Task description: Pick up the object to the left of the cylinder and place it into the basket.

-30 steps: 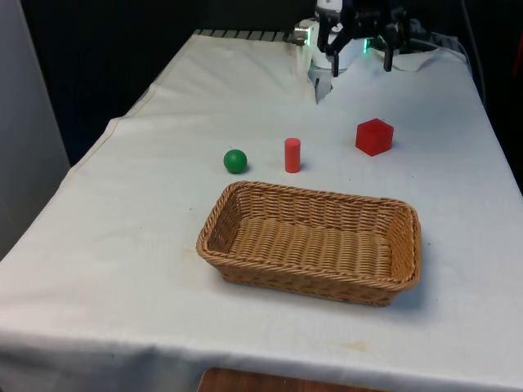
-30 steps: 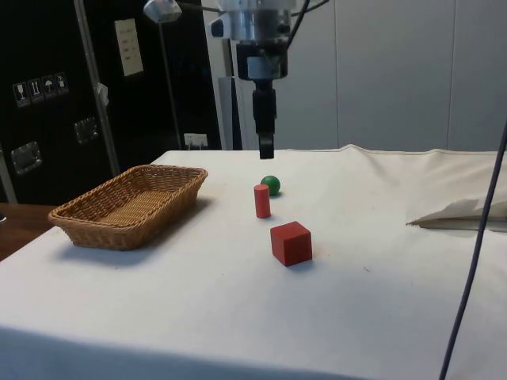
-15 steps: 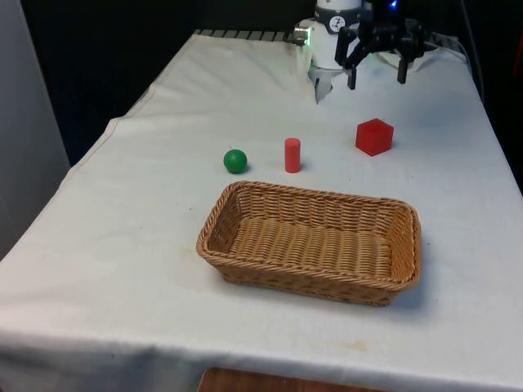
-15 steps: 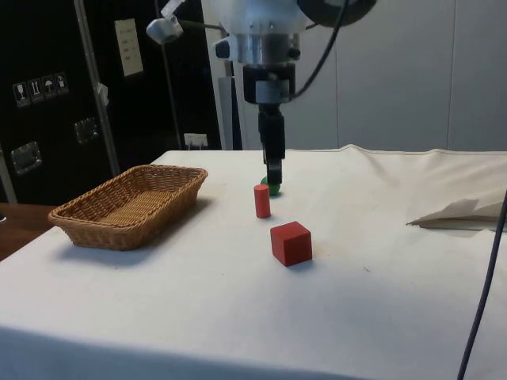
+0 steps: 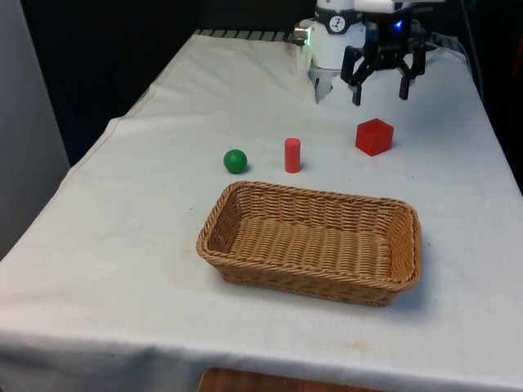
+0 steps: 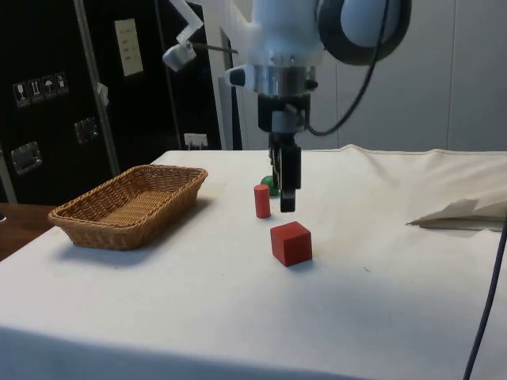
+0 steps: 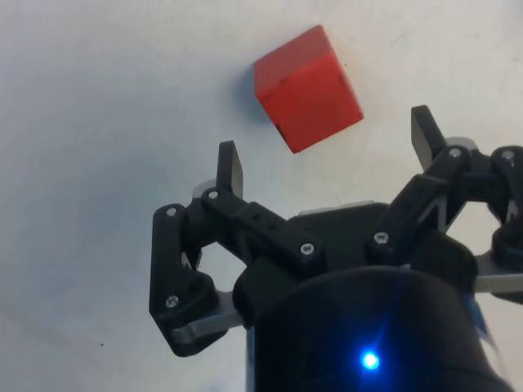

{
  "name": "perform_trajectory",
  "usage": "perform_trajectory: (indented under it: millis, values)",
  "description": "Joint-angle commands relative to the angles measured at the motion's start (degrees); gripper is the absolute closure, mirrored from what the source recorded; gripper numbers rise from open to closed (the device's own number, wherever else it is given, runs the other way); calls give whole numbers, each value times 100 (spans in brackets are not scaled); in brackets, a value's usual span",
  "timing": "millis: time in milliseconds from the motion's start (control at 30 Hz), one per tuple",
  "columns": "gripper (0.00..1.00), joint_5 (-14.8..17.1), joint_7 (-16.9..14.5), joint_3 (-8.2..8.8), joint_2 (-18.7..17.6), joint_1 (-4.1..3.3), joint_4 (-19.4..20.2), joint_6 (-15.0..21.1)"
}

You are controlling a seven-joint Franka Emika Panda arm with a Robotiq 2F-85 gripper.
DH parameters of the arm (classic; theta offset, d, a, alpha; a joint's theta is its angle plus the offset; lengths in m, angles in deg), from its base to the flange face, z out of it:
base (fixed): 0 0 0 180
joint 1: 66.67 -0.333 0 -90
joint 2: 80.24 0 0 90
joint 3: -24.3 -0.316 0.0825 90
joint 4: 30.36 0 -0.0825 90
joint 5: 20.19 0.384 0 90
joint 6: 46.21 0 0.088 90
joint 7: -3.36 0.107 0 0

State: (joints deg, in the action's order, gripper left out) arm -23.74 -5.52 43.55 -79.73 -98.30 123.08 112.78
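A green ball (image 5: 235,161) lies on the white cloth at the front view's left of an upright red cylinder (image 5: 292,155). A red cube (image 5: 374,136) sits at the cylinder's other side. My gripper (image 5: 380,96) hangs open just above and a little behind the cube, holding nothing. In the side view the gripper (image 6: 287,203) is low over the cube (image 6: 291,242), beside the cylinder (image 6: 262,201), and partly covers the ball (image 6: 268,184). The wrist view has the cube (image 7: 307,88) just beyond the spread fingers (image 7: 230,167). The wicker basket (image 5: 406,245) stands nearer the camera, with nothing in it.
The cloth is bunched into a raised fold (image 5: 321,82) at the far end near the robot's base, seen also as a ridge (image 6: 467,214) in the side view. The table's edges fall away on both sides of the front view.
The gripper has come down and moved towards the front view's right, from high over the far end to just above the red cube. It stays open. The objects have not moved.
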Motion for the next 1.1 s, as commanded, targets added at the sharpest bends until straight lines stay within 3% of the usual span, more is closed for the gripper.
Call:
perform_trajectory:
  millis: [0,167,200,467,500,633,1067]
  values:
    - [0,-29,23,6,-11,-6,11,74]
    - [0,-29,-17,-80,-229,-11,120,441]
    - [0,0,-40,-69,-172,0,97,304]
    - [0,-52,-17,-229,-613,-17,195,957]
    - [0,0,-52,-241,-573,0,178,837]
    - [0,-40,-74,-275,-848,-6,183,1215]
    - [0,11,-350,-304,-1186,52,195,1501]
